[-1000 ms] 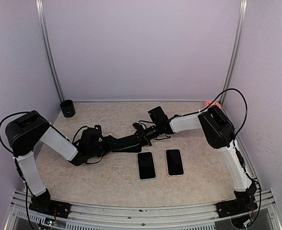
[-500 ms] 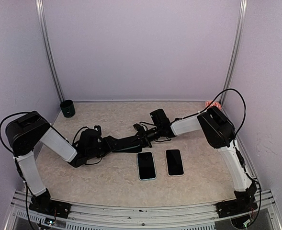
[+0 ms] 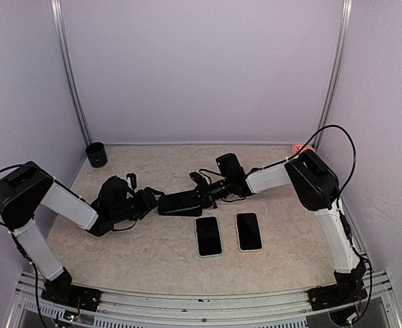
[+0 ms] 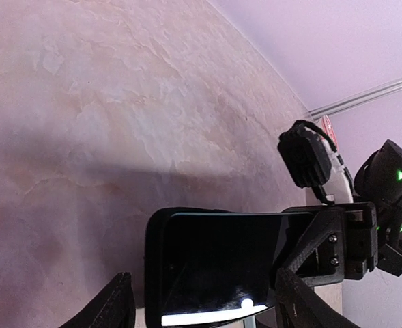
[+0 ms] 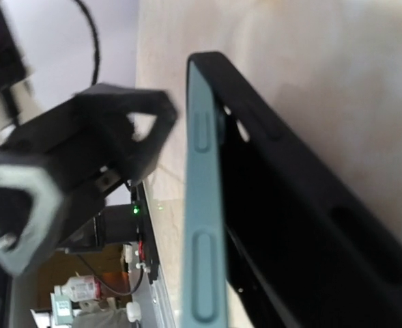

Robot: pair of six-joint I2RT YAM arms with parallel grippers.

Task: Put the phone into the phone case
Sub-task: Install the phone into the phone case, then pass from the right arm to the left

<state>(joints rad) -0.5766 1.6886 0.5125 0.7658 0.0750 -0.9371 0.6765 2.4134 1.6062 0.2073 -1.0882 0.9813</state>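
Phones (image 3: 208, 236) on table (image 3: 153, 253): two; cased phone (image 3: 179, 203) in right end effector (image 3: 202, 197).

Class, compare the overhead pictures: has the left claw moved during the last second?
Yes. The left claw has drawn back leftward, toward the black cup side, away from the phone.
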